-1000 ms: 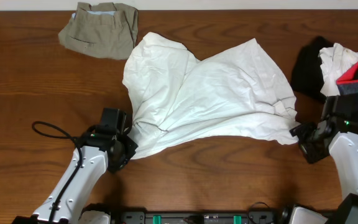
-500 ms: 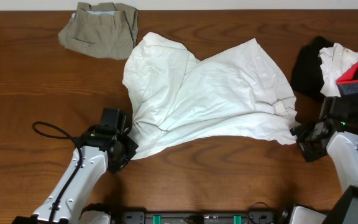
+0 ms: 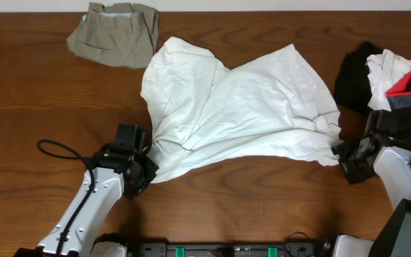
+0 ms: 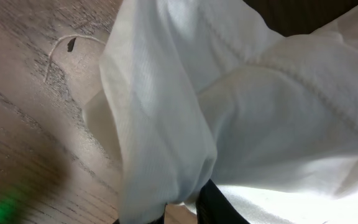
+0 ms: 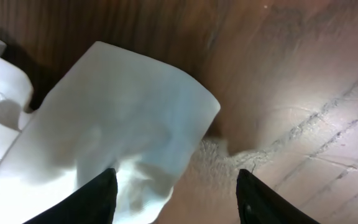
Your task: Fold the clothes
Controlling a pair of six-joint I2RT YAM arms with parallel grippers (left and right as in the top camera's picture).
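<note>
My left end effector (image 3: 143,171) is part open around the near-left corner of the white top (image 3: 241,107), which stretches left to right across the table (image 3: 34,107), while my right end effector (image 3: 349,162), released, straddles its near-right corner.

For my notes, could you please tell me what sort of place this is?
Probably a laundry-folding test bench: a wooden table, a white top spread on it, a khaki garment and a mixed clothes pile aside.
</note>
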